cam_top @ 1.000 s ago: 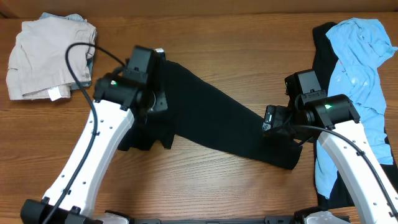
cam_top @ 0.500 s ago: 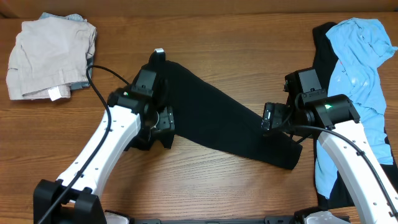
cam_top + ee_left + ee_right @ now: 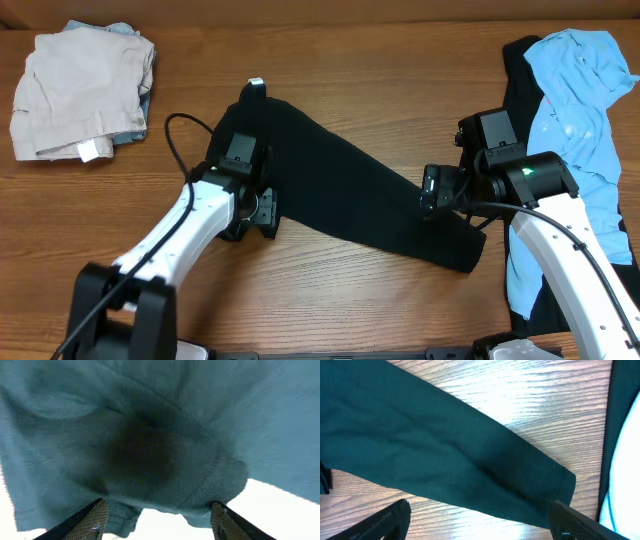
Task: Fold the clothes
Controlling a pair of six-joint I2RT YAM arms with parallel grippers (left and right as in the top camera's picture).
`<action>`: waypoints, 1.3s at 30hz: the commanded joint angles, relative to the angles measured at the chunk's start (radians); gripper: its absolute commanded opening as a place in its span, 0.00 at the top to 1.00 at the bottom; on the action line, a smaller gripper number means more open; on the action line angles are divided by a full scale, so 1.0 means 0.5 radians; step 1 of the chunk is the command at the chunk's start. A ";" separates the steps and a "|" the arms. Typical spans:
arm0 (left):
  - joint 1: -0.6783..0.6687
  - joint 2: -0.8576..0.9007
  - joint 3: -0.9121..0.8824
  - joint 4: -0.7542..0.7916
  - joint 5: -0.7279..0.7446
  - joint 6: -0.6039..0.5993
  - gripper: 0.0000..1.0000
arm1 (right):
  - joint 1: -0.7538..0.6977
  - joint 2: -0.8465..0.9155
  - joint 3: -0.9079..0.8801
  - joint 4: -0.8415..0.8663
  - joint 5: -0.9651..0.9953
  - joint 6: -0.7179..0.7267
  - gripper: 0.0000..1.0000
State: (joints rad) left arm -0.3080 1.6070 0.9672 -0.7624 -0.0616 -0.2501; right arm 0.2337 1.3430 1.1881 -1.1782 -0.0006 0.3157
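Note:
The large black garment [image 3: 340, 185] lies stretched diagonally across the table, with its small white label [image 3: 256, 83] at the far end. My left gripper [image 3: 258, 212] is open over the garment's near-left edge. In the left wrist view, fabric [image 3: 150, 435] fills the frame and its hem hangs between the spread fingers [image 3: 160, 522]. My right gripper [image 3: 433, 190] is open high above the garment's narrow right end [image 3: 445, 455], and its fingers [image 3: 480, 525] hold nothing. A light blue shirt [image 3: 580, 110] lies at the right on another black piece [image 3: 516, 85].
A stack of folded beige clothes [image 3: 75, 90] sits at the far left corner. Bare wooden table [image 3: 380, 80] shows behind the garment and in front of it. The left arm's cable loops beside its wrist.
My left arm has drawn back toward the front, from the garment's far-left part to its near-left edge. The right arm has barely moved.

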 commanded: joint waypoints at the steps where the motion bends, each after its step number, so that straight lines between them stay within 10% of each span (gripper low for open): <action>1: -0.014 0.155 -0.031 0.002 -0.034 0.150 0.40 | 0.002 -0.007 -0.007 0.006 -0.002 -0.011 0.09; 12: -0.014 0.174 -0.025 0.032 -0.031 0.210 0.44 | 0.002 -0.007 -0.007 0.037 -0.010 -0.002 0.09; 18: -0.014 0.174 -0.025 0.031 -0.031 0.208 0.79 | 0.002 -0.007 -0.007 0.037 -0.009 -0.002 0.09; 23: -0.014 0.174 0.025 0.021 -0.031 0.144 0.89 | 0.002 -0.007 -0.007 0.047 -0.010 -0.002 0.09; 33: -0.013 0.174 1.406 -0.649 -0.034 0.139 0.96 | 0.002 -0.007 -0.007 0.043 -0.068 -0.002 0.09; 39: -0.013 0.173 1.630 -0.665 -0.041 0.141 0.96 | 0.002 -0.007 -0.007 0.048 -0.092 -0.003 0.10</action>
State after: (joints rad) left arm -0.3080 1.7000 1.7496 -1.0924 -0.0662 -0.1654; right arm 0.2337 1.3430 1.1851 -1.1599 -0.0383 0.3141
